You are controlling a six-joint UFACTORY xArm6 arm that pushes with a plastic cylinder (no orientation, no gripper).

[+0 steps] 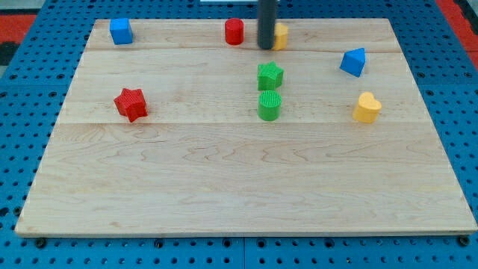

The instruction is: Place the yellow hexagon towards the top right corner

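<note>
The yellow hexagon (pixel 280 36) sits near the board's top edge, a little right of centre, partly hidden by my rod. My tip (pixel 266 47) rests against the hexagon's left side, between it and the red cylinder (pixel 234 31). The top right corner of the wooden board (pixel 377 30) lies well to the right of the hexagon.
A blue cube (pixel 121 31) is at the top left. A red star (pixel 131 104) is at the left. A green star (pixel 270 75) and a green cylinder (pixel 269 105) stand in the middle. A blue triangular block (pixel 354 62) and a yellow heart (pixel 367 107) are at the right.
</note>
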